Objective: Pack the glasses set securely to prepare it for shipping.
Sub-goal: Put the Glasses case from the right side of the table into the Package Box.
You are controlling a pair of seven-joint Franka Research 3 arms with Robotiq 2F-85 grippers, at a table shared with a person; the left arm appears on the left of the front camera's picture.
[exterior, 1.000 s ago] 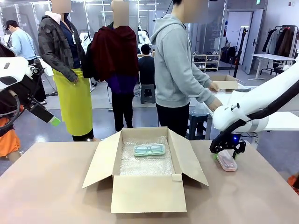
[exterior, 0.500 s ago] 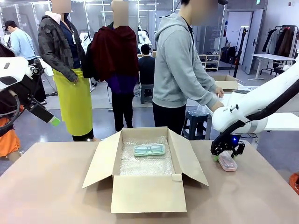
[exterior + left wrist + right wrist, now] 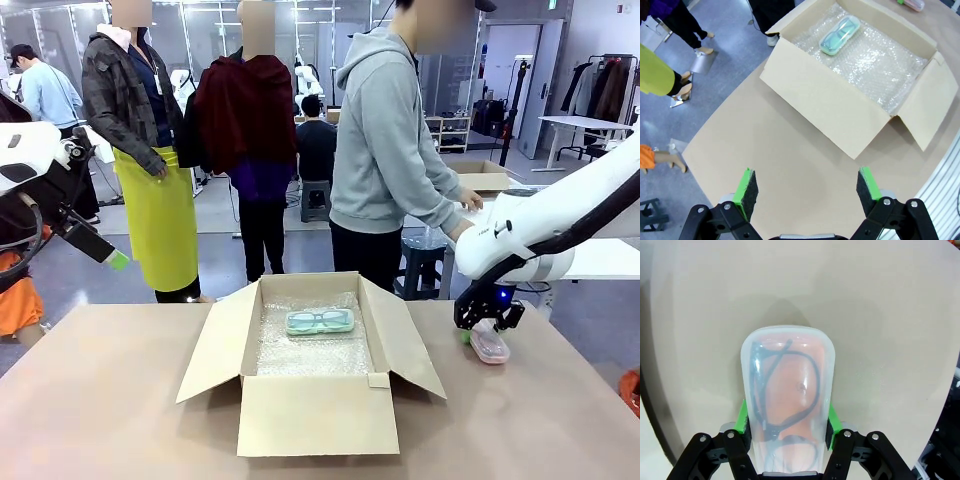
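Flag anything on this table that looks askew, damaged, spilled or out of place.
Nothing looks damaged or spilled. The mint-green case lies flat on the bubble wrap inside the open box. The pinkish case is outside the box, clamped in the right pincer, which fits packing underway.

Front view: fixed at the table (image 3: 100, 400) edge on the robot's side, facing across toward a person in a grey hoodie (image 3: 385, 150) standing beyond; middle distance, with the open cardboard box (image 3: 310, 415) at lower centre.

Left wrist view: high above the table, tilted steeply down past the left gripper (image 3: 804, 185) at the bottom edge; box in the upper right, floor (image 3: 725, 30) at upper left.

Right wrist view: very close to the tabletop, looking along the right gripper (image 3: 787, 417) at the pinkish case (image 3: 787, 370) mid-frame.

Shared by front and left wrist views: the box, its bubble wrap (image 3: 310, 355), the mint-green case (image 3: 320, 321).

Shared by all three: the pinkish case, at right in the front view, at the top edge in the left wrist view.
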